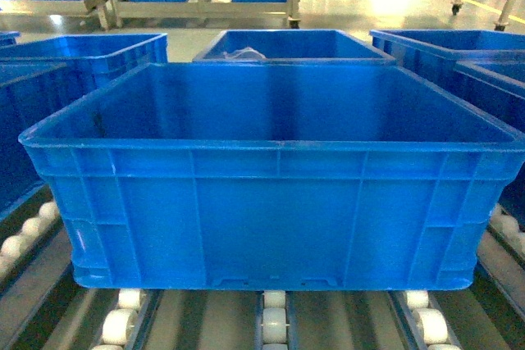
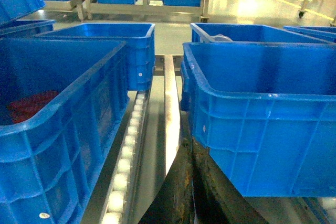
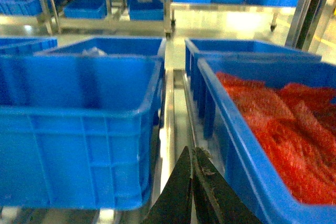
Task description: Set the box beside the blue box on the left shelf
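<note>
One box (image 3: 79, 129) sits left of the right end effector (image 3: 192, 182).

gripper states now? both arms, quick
Left tool: only dark, blurred parts at the frame bottom; cannot be told.
Right tool: fingers pressed together, closed, holding nothing visible.
</note>
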{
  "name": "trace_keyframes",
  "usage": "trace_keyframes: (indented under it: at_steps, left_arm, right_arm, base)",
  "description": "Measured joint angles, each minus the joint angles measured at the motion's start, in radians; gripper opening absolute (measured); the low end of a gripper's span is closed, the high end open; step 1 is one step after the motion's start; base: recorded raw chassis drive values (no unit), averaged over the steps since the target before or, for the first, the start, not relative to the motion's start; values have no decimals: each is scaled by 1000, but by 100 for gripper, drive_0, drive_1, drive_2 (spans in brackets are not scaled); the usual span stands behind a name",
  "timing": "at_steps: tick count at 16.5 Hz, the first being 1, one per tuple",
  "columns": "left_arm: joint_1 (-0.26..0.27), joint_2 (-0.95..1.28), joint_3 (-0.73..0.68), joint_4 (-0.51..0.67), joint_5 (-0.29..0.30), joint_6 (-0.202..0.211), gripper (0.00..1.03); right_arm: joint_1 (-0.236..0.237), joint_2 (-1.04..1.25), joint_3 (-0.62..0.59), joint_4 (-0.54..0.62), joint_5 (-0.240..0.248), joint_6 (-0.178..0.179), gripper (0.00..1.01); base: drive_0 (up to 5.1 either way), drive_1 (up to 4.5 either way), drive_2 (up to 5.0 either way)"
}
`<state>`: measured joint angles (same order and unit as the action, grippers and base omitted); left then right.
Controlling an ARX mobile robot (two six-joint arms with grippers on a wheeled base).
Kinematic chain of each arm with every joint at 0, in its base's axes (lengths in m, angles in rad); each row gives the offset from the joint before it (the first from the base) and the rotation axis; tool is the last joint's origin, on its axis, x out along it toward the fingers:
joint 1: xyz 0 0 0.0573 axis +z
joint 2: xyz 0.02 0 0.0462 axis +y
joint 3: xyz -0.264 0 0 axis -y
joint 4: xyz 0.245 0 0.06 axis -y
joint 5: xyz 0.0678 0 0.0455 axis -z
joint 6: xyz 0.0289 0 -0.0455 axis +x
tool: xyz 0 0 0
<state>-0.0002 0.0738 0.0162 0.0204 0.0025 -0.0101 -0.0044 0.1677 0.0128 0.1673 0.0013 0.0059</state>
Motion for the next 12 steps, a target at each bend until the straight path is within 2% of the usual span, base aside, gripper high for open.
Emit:
trace_keyframes:
  at_steps: [1,2,6,7,12]
  left_arm:
    - [0,-63,0,-8,-1,0,3]
    - [2,-63,0,-35,0,2,3]
    - [0,-63,0,-27,-3,3,3]
    - [0,-63,0,-26,-3,3,7]
    - [0,-63,0,-26,-3,3,77]
  right_arm:
    - [0,-100,0,-155,-5,0,2]
    - [1,-163,0,-158,-4,0,2]
    - [4,-162,0,-172,-2,0,2]
    - [4,-162,0,-172,-2,-1,9]
    - [4,-162,0,-172,-2,-1,79]
  base:
    - [0,0,0]
    - [0,0,0]
    - [0,0,0]
    - [0,0,0]
    - [0,0,0]
